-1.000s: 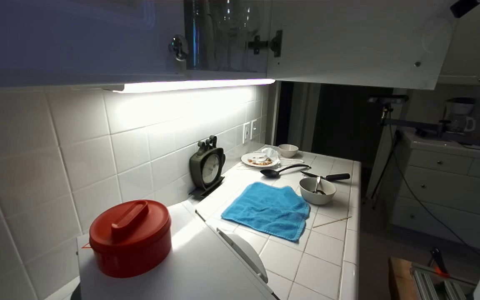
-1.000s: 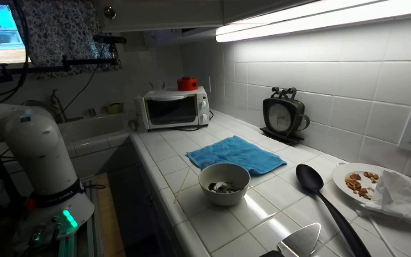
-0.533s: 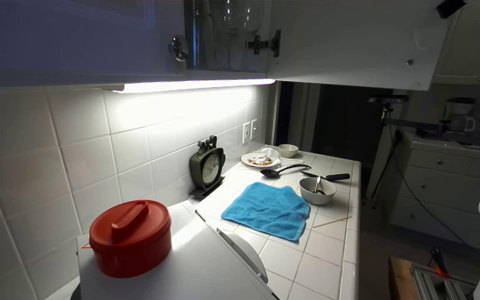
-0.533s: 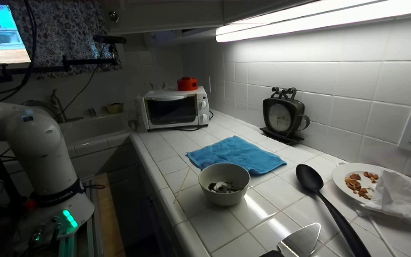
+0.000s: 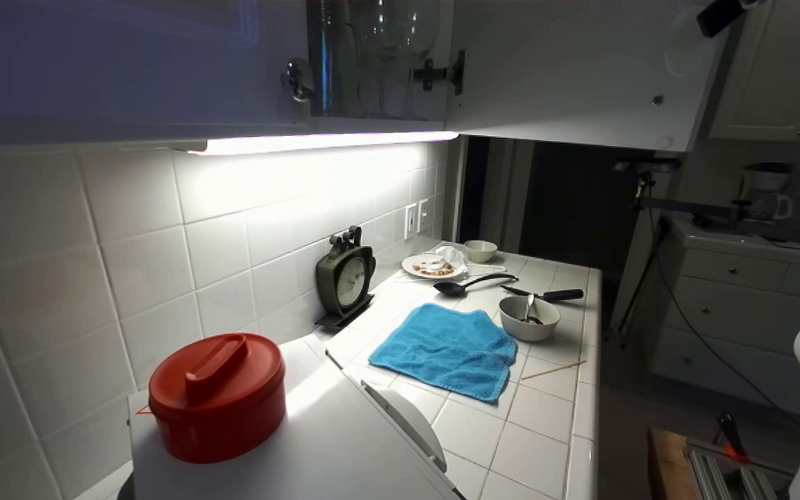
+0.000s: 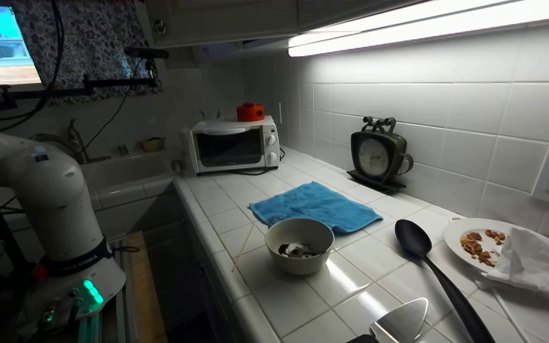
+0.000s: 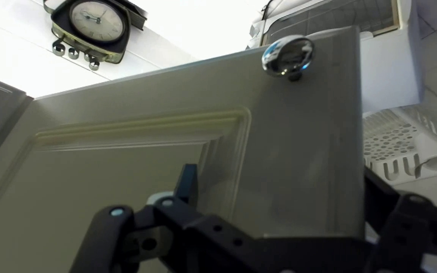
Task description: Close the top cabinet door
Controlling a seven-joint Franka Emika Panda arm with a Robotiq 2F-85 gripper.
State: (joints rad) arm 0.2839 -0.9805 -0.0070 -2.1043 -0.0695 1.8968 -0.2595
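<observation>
The top cabinet door [image 5: 580,69] stands open in an exterior view, its inner face and hinge showing. Its outer face [image 6: 222,21] and round shiny knob [image 6: 159,26] show in an exterior view. In the wrist view the white framed door [image 7: 290,151] fills the middle, with the knob [image 7: 288,55] near its free corner. My gripper [image 7: 281,180] is open around the door's free edge. One finger [image 7: 188,185] is at the outer face; the other is partly hidden behind the edge. A dark finger [image 5: 719,19] shows by the inner face. I cannot tell which surfaces touch.
Glasses [image 5: 386,55] stand inside the cabinet. A neighbouring cabinet door [image 5: 129,62] is beside the opening. Below are a light strip [image 5: 330,142], a toaster oven [image 6: 229,143] with a red pot [image 5: 217,397], a clock [image 6: 378,152], a blue towel [image 6: 315,207] and a bowl [image 6: 299,245].
The door has swung a little toward the cabinet. Its free edge moved left in an exterior view and its knob moved right in an exterior view. The gripper finger and arm moved with it.
</observation>
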